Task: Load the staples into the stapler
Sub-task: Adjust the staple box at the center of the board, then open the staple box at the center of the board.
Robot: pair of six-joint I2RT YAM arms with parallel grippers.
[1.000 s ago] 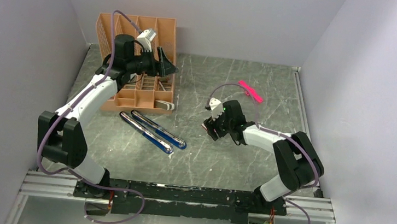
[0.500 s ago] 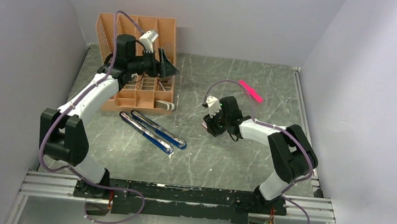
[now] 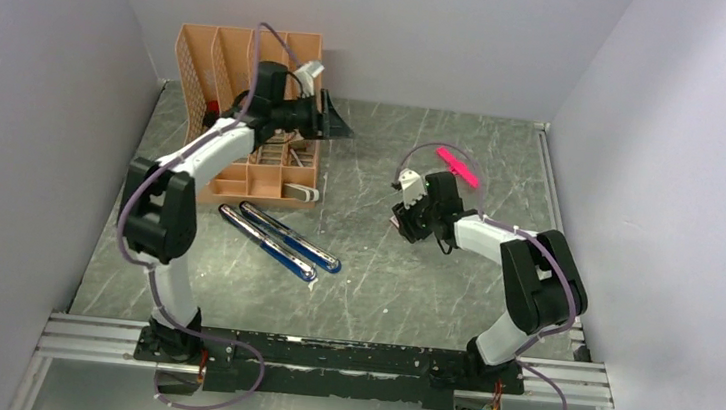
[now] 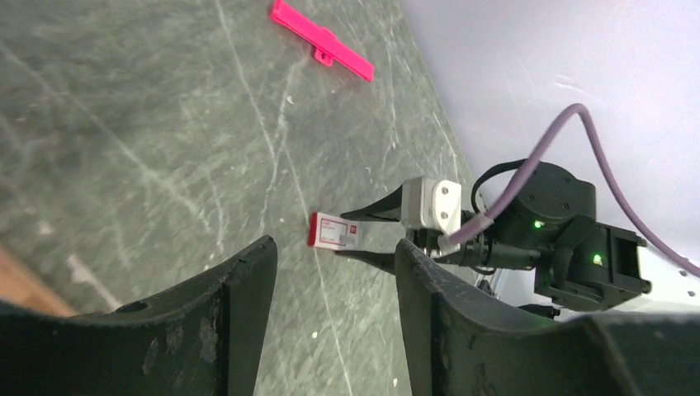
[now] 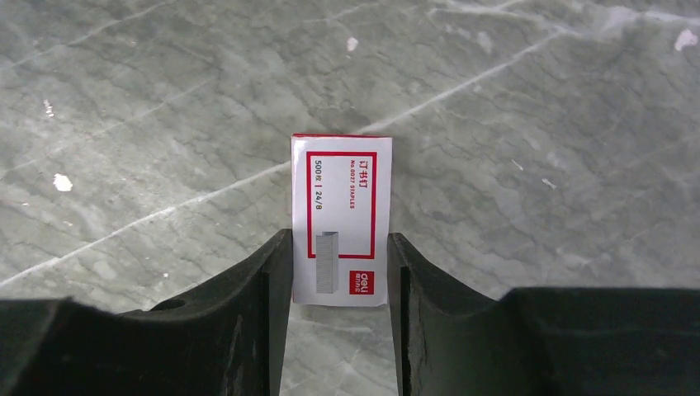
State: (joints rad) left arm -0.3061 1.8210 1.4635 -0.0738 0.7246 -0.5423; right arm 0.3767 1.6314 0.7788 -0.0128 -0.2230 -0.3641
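Note:
The staples' small white-and-red box (image 5: 340, 219) sits between my right gripper's (image 5: 340, 272) fingers, which press on its two long sides, low over the table. The box also shows in the left wrist view (image 4: 334, 230). In the top view my right gripper (image 3: 403, 214) is at the table's middle right. No loose staple strips show. Two long blue-and-silver things lie side by side on the table, left of centre. My left gripper (image 3: 334, 127) is open and empty, held in the air by the organizer's right side, pointing towards the right arm (image 4: 334, 280).
An orange compartmented organizer (image 3: 242, 168) stands at the back left with small items in it. A bright pink plastic stick (image 3: 458, 167) lies at the back right, also in the left wrist view (image 4: 322, 40). Grey walls close three sides.
My left arm has swung right, its gripper now past the organizer's right edge. My right gripper has closed on the box and moved slightly right and back with it.

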